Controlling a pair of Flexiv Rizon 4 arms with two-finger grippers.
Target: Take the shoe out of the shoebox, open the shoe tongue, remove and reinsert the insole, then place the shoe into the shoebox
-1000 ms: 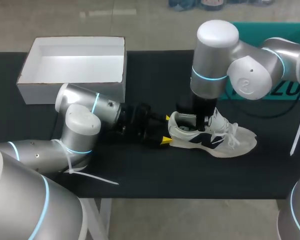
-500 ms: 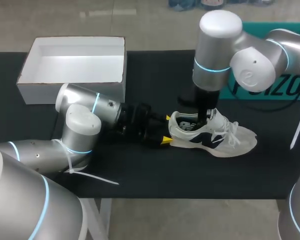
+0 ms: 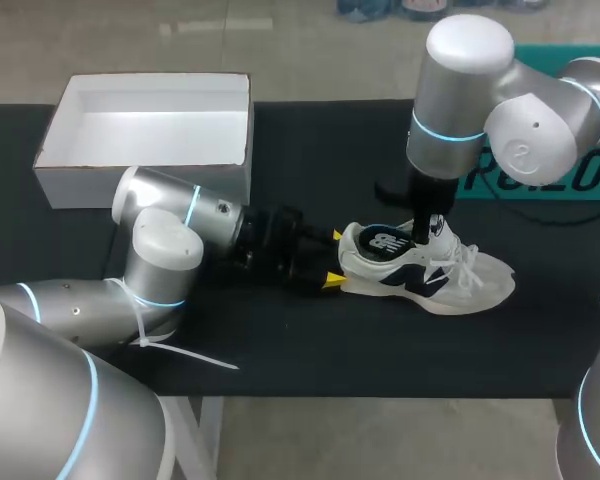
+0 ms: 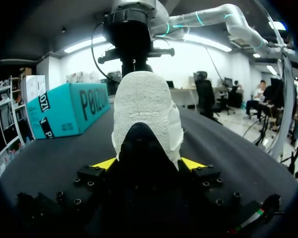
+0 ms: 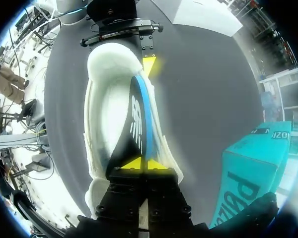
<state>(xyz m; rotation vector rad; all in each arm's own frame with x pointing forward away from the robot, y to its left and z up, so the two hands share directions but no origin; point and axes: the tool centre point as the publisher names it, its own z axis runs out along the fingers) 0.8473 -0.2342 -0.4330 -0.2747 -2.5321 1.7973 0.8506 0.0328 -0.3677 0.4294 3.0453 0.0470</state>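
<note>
White mesh shoe (image 3: pixel 430 275) with dark side patches lies on its sole on the black tabletop (image 3: pixel 310 340), about midway between the front and back edges, with its toe to the right. The left pincer (image 3: pixel 333 258) squeezes the heel from both sides. The right pincer (image 3: pixel 420 235) comes down from above and pinches the dark, blue-edged insole (image 3: pixel 385 243), which is tilted up out of the shoe. The white cardboard shoebox (image 3: pixel 75 185) sits open at the back left, well apart from the shoe. A teal box (image 3: pixel 540 180) is by the back right edge.
</note>
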